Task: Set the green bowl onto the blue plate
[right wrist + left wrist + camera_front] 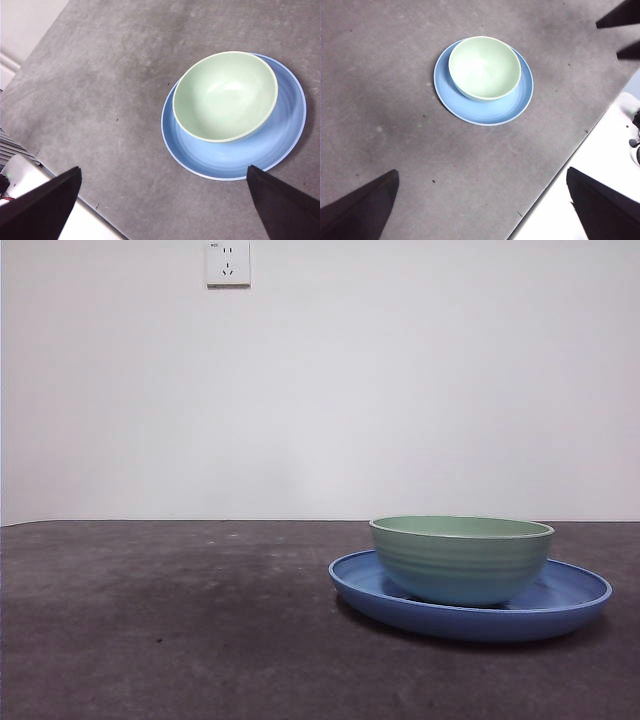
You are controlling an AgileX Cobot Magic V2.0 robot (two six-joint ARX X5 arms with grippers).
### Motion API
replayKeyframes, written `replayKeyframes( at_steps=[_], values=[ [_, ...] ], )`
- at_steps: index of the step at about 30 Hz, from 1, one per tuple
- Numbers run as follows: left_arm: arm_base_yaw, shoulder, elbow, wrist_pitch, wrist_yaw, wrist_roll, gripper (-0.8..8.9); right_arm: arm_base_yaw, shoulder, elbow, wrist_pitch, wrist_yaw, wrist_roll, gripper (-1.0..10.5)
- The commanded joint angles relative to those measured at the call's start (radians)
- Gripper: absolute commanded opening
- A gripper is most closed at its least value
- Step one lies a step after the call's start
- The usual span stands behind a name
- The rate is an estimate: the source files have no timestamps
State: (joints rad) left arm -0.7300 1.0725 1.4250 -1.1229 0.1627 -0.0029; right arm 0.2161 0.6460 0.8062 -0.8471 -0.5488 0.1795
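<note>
The green bowl (462,558) stands upright and empty on the blue plate (570,598), at the right of the front view. From above, the green bowl (484,67) sits a little off-centre on the blue plate (517,102). My left gripper (481,171) hangs open, high above the table and well clear of both. My right gripper (164,168) is open too, also raised, with the green bowl (225,96) and blue plate (240,157) below it and untouched. No arm shows in the front view.
A dark grey mat (160,620) covers the table. A white wall with a socket (228,262) stands behind it. The mat's edge and a white surface (560,215) show in the left wrist view, and two black tips (620,17) of the other arm.
</note>
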Motion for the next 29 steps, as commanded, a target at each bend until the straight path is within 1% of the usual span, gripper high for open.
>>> replayKeyframes(
  at_steps=[1,8,13,16,25,29],
  values=[
    [-0.009,-0.106,-0.103,0.074,0.002,0.011,5.63,0.005,0.006,0.014,0.008,0.000,-0.005,6.2],
    [-0.009,-0.341,-0.401,0.277,0.002,-0.050,5.63,0.005,0.005,0.014,0.008,0.000,-0.005,6.2],
    [-0.009,-0.400,-0.541,0.346,0.002,-0.102,5.63,0.005,0.006,0.014,0.007,0.000,-0.005,6.2],
    [-0.009,-0.399,-0.566,0.345,0.002,-0.123,5.63,0.005,0.005,0.014,0.007,0.000,-0.005,6.2],
    [-0.009,-0.396,-0.567,0.354,0.002,-0.122,5.63,0.005,0.006,0.014,0.007,0.000,-0.002,6.2],
    [-0.009,-0.396,-0.567,0.353,0.002,-0.122,5.63,0.005,0.006,0.014,0.006,0.005,0.034,6.2]
  ],
)
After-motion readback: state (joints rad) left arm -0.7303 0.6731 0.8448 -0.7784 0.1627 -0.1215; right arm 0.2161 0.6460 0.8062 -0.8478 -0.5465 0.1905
